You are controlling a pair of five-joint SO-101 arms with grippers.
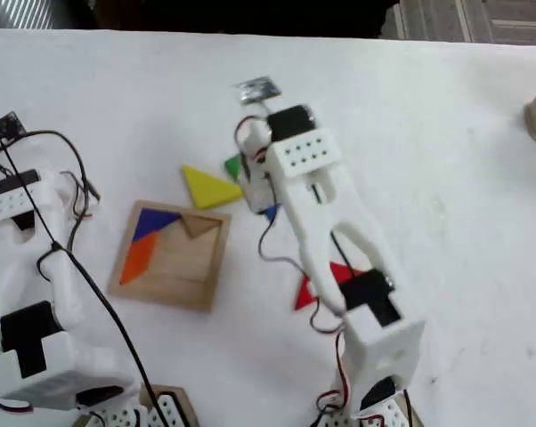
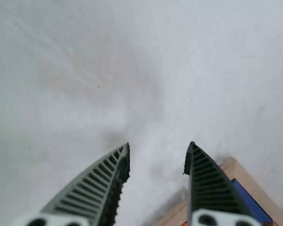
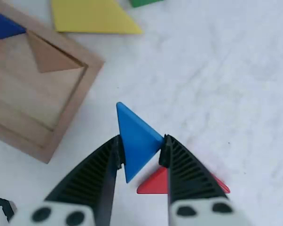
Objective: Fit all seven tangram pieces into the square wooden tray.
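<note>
At the left of the bench (image 1: 446, 178) the left arm (image 1: 28, 294) is seen, folded low beside the square wooden tray (image 1: 204, 286). In its wrist view the left hand (image 2: 158, 153) is spread wide and holds nothing; bare bench shows between its fingers, and a corner of the tray (image 2: 228, 168) lies just beside one fingertip.

The tray rests flat on the bench. Three pieces are seated in it: a blue piece (image 1: 152, 222) in the far left corner, an orange piece (image 1: 139, 258) touching it on the near side, and a tan triangle (image 1: 199, 222) against the far rim. The remainder of the tray floor is bare wood.

Just beyond the tray's far right corner a yellow triangle (image 1: 207, 189) lies on the bench, and a green piece (image 1: 232, 166) is found next to it, partly covered by the right arm (image 1: 339, 240).

The right hand (image 3: 141, 139) is pinching a small blue triangle (image 3: 134, 125) by two of its edges, close to the tray's right rim; whether this piece is lifted off the bench cannot be told. A red triangle (image 3: 153, 184) lies on the bench near it, partly hidden by one finger.
</note>
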